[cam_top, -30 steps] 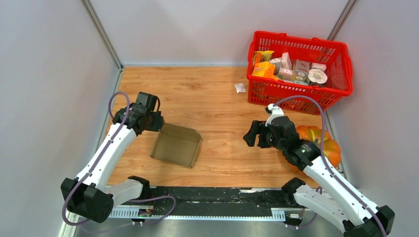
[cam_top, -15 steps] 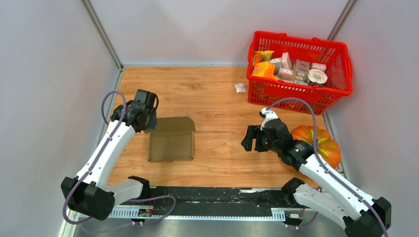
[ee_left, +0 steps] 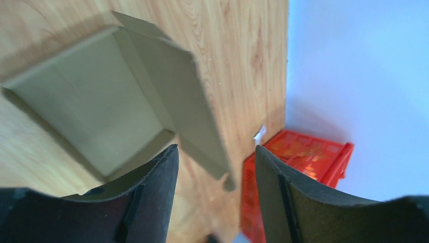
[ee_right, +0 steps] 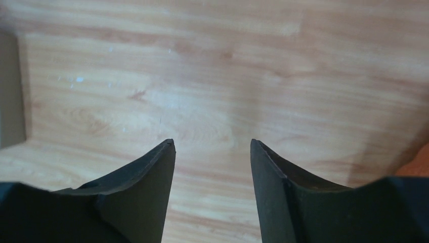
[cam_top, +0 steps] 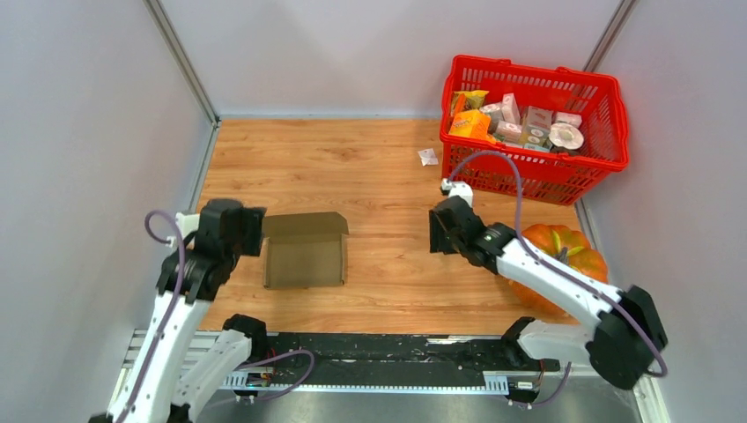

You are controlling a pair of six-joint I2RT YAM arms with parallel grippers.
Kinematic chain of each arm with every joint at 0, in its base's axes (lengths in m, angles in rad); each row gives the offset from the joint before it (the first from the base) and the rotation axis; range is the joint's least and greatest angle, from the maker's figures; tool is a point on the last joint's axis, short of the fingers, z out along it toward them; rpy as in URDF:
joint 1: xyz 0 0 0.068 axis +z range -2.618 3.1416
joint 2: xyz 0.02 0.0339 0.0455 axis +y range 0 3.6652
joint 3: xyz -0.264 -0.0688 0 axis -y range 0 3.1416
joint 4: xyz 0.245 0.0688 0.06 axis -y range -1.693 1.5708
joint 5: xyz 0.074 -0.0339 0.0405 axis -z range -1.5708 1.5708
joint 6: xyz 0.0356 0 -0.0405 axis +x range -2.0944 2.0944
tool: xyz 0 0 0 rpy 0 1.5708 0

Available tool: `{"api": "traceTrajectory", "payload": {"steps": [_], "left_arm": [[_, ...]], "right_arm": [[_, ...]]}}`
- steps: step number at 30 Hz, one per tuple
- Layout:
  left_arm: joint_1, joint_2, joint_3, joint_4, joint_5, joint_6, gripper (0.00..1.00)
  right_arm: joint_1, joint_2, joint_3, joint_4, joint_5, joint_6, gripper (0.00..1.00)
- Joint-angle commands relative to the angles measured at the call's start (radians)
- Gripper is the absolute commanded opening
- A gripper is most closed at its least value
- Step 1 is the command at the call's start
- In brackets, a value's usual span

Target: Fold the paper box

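The paper box (cam_top: 305, 253) is plain brown cardboard. It lies flat on the wooden table left of centre, with one flap (cam_top: 306, 224) spread toward the far side. My left gripper (cam_top: 254, 232) hovers just off the box's left edge, open, with nothing between its fingers. In the left wrist view the box (ee_left: 96, 109) fills the upper left, beyond the open gripper (ee_left: 216, 154). My right gripper (cam_top: 438, 236) stands open over bare wood right of centre, well apart from the box. Its wrist view shows the gripper (ee_right: 212, 144) empty and a sliver of the box (ee_right: 10, 91) at the left edge.
A red basket (cam_top: 534, 128) full of small printed packages stands at the back right. An orange pumpkin (cam_top: 564, 251) sits by the right arm's forearm. A small white packet (cam_top: 427, 157) lies left of the basket. Grey walls close in both sides.
My left gripper has let go of the box, opened and moved up and a little to the left. The box dropped from tilted to flat. My right gripper moved toward the far side and narrowed a little.
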Motion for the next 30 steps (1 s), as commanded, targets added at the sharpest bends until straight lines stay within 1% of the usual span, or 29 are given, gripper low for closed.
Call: {"api": "traceTrajectory", "payload": {"steps": [1,2,3,4,5,6,7,8,9,10,11,12,13,14,15,16,17,19,20,21,24,28,30], "left_arm": [[0.038,-0.181,-0.122,0.062,0.087,0.354,0.65],[0.046,-0.194,-0.116,0.057,0.107,0.450,0.66],[0.046,-0.200,-0.108,0.028,0.121,0.483,0.68],[0.048,-0.201,-0.101,0.019,0.168,0.511,0.70],[0.048,-0.202,-0.096,0.020,0.202,0.575,0.70],[0.046,-0.200,-0.093,0.026,0.233,0.607,0.70],[0.046,-0.198,-0.091,0.029,0.285,0.638,0.70],[0.048,-0.203,-0.096,0.042,0.314,0.717,0.70],[0.048,-0.212,-0.104,0.095,0.349,0.766,0.70],[0.048,-0.234,-0.116,0.127,0.431,0.809,0.71],[0.048,-0.246,-0.134,0.161,0.476,0.871,0.71],[0.048,-0.258,-0.142,0.224,0.524,0.899,0.72],[0.046,-0.281,-0.150,0.258,0.629,0.919,0.72],[0.046,-0.287,-0.163,0.284,0.676,0.939,0.72],[0.046,-0.293,-0.170,0.322,0.720,0.945,0.72],[0.046,-0.298,-0.177,0.341,0.806,0.949,0.72],[0.046,-0.300,-0.194,0.359,0.849,0.956,0.72],[0.046,-0.301,-0.205,0.388,0.938,0.966,0.72],[0.046,-0.301,-0.208,0.388,0.958,0.983,0.72],[0.046,-0.304,-0.208,0.379,0.971,0.992,0.72],[0.048,-0.320,-0.203,0.352,0.980,1.023,0.72],[0.046,-0.327,-0.202,0.368,1.001,1.029,0.72],[0.046,-0.320,-0.196,0.385,1.014,1.019,0.72]], "right_arm": [[0.034,0.212,0.226,0.103,0.279,-0.047,0.53],[0.048,0.308,0.269,0.122,0.302,-0.076,0.52],[0.048,0.360,0.373,0.123,0.312,-0.112,0.51],[0.043,0.412,0.428,0.116,0.315,-0.123,0.50],[0.043,0.462,0.483,0.102,0.315,-0.141,0.50],[0.042,0.563,0.554,0.099,0.323,-0.187,0.49],[0.042,0.616,0.664,0.105,0.353,-0.214,0.47],[0.032,0.669,0.735,0.103,0.373,-0.234,0.47],[0.026,0.781,0.801,0.094,0.388,-0.253,0.44],[0.003,0.837,0.949,0.067,0.417,-0.264,0.40],[-0.009,0.940,1.013,0.032,0.427,-0.276,0.35],[-0.020,0.990,1.075,0.010,0.439,-0.288,0.16],[-0.038,1.036,1.144,-0.007,0.473,-0.323,0.09],[-0.043,1.116,1.236,-0.004,0.500,-0.351,0.04],[-0.047,1.151,1.274,0.017,0.522,-0.389,0.00],[-0.058,1.187,1.306,0.042,0.559,-0.470,0.00],[-0.064,1.251,1.355,0.107,0.585,-0.533,0.00],[-0.084,1.308,1.407,0.143,0.625,-0.609,0.00],[-0.092,1.357,1.435,0.166,0.631,-0.662,0.00],[-0.100,1.378,1.479,0.172,0.626,-0.685,0.00],[-0.130,1.447,1.544,0.186,0.625,-0.765,0.00],[-0.161,1.491,1.547,0.234,0.571,-0.830,0.00],[-0.169,1.514,1.549,0.251,0.573,-0.862,0.00]]}}
